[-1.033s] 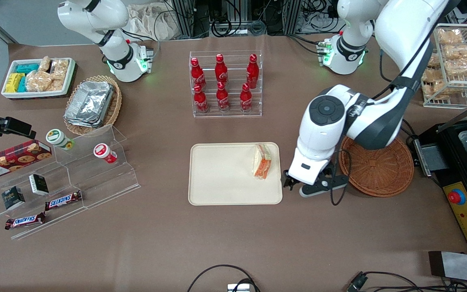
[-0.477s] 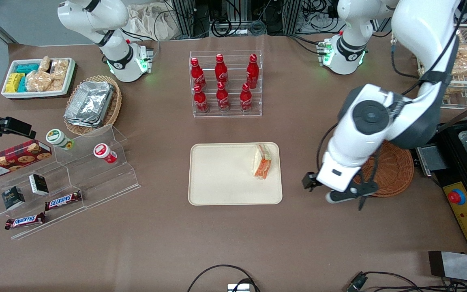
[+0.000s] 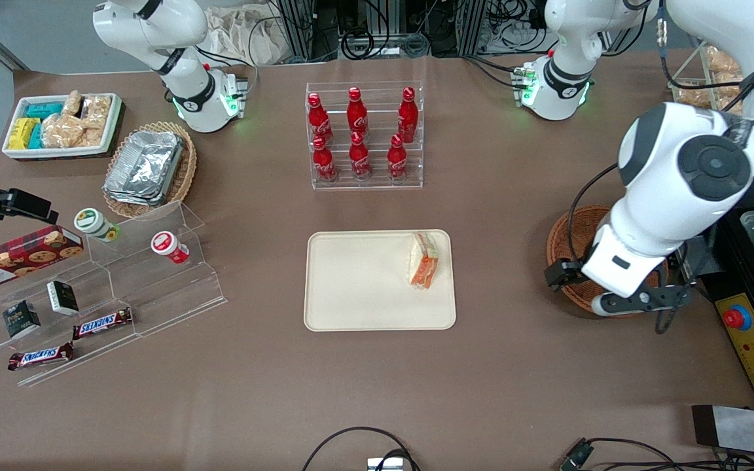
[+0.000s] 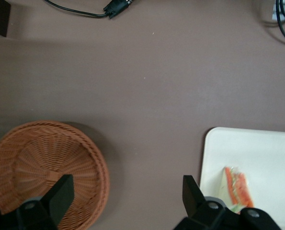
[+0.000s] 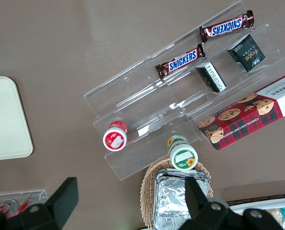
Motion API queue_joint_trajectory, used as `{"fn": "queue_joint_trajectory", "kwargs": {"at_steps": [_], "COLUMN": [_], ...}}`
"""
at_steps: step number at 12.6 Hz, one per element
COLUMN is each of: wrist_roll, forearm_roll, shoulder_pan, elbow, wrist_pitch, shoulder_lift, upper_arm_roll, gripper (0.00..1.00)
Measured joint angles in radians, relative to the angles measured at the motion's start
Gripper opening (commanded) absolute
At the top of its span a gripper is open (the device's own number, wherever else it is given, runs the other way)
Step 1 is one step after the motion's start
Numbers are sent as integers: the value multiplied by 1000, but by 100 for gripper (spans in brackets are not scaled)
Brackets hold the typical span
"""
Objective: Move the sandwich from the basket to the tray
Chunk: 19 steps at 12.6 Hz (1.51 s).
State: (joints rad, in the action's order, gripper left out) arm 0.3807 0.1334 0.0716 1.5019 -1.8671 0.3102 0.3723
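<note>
**Observer:** Which step are you on?

**Operator:** The last, I judge. The sandwich [image 3: 424, 261] lies on the tray [image 3: 357, 288], at the end nearest the basket [image 3: 567, 239], which I see holding nothing. I'd say nothing is left but parking the arm.

**Observer:** And the arm?

**Operator:** I have the gripper [image 4: 128, 199] up above the table, over the basket's rim nearest the front camera, well apart from the tray. Its fingers [image 4: 61, 191] are spread wide, nothing between them. The forearm slants down from the working arm's end.
</note>
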Motion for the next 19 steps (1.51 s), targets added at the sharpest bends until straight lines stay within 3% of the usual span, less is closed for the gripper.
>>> {"fn": "queue_joint_trajectory", "kwargs": {"at_steps": [7, 19], "wrist_roll": [-311, -372], "forearm_roll": [-83, -83], "shoulder_pan": [-43, -68], "elbow": [4, -2], "wrist_pitch": [173, 441], "shoulder_lift": [-126, -323], "upper_arm_roll": [-199, -253], "gripper": [100, 100]}}
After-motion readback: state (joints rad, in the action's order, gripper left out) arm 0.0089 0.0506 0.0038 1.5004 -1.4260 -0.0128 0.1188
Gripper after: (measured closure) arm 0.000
